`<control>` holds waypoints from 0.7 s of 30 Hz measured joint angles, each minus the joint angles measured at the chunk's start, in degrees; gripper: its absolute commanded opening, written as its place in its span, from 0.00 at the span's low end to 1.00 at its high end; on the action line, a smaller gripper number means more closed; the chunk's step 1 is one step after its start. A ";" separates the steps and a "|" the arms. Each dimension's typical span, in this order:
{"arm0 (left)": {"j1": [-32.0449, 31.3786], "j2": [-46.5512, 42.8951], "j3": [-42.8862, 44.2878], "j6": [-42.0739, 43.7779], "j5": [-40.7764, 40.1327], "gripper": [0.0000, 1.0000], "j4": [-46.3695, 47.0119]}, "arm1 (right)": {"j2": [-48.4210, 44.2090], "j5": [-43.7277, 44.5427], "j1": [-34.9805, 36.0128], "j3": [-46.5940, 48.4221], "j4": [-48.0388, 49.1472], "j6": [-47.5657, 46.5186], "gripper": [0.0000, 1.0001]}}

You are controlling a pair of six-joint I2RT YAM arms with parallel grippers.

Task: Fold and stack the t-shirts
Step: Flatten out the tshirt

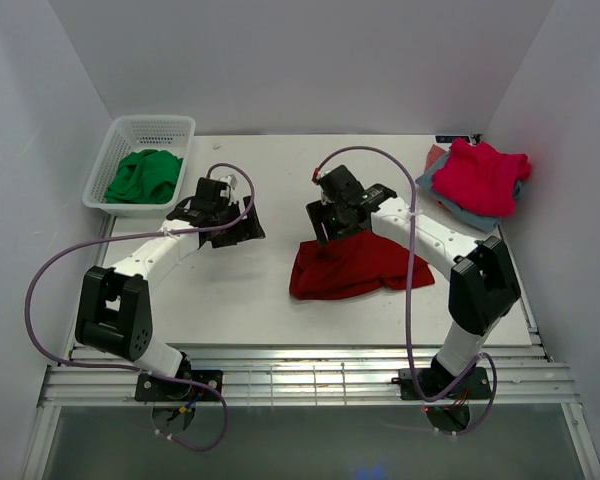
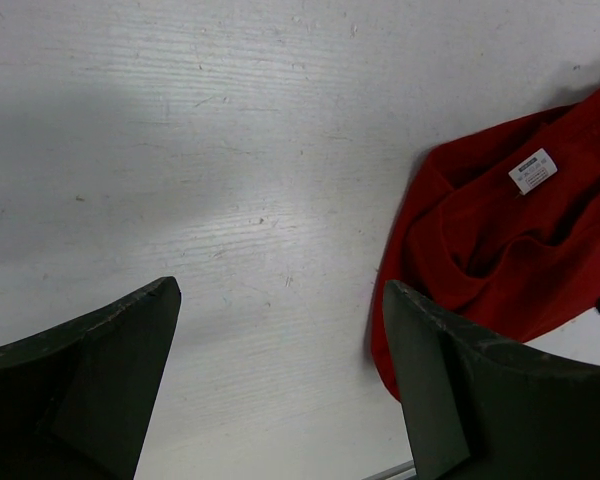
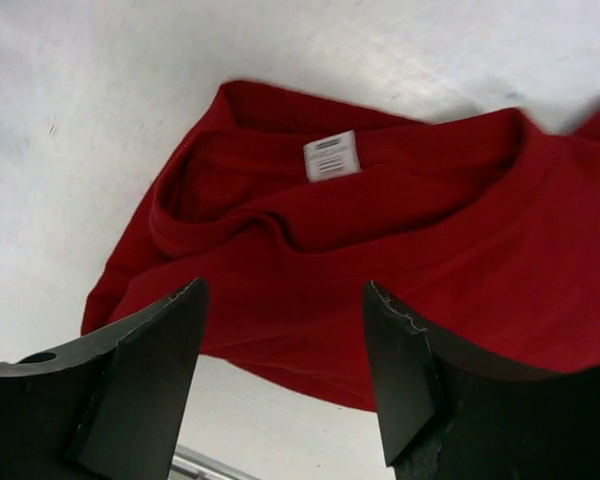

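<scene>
Red shirt (image 1: 345, 268) lies directly under your right gripper (image 1: 326, 226), jaws apart; left gripper (image 1: 242, 228), also apart, sits off shirt's left edge.

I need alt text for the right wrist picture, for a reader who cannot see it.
A crumpled dark red t-shirt lies on a white table, its white label showing. The open right gripper hangs above it, two dark fingers at the bottom edge, holding nothing.

Lighting: bright, even, from overhead. Shadows: soft grey patch on the table (image 2: 100, 170), left wrist view. Focus: mostly sharp, but right wrist view blurred by motion; near fingers (image 3: 130, 390) dark, sharp.
</scene>
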 measured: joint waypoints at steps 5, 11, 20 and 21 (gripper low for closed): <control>0.00 -0.74 -1.68 0.13 -0.20 0.93 -0.24 | 0.55 -8.28 1.09 -4.66 2.93 -1.60 0.68; 0.00 -0.79 -2.03 0.09 -0.17 0.93 -0.85 | 0.55 -14.27 2.21 -4.76 6.80 -2.97 0.70; 0.00 -2.25 -3.93 0.04 -0.28 0.93 -0.98 | 5.22 -18.10 2.78 -4.50 9.77 -4.02 0.69; 0.00 -2.56 -4.26 0.04 -0.39 0.93 -1.01 | 6.12 -18.32 2.82 -4.57 10.01 -4.09 0.69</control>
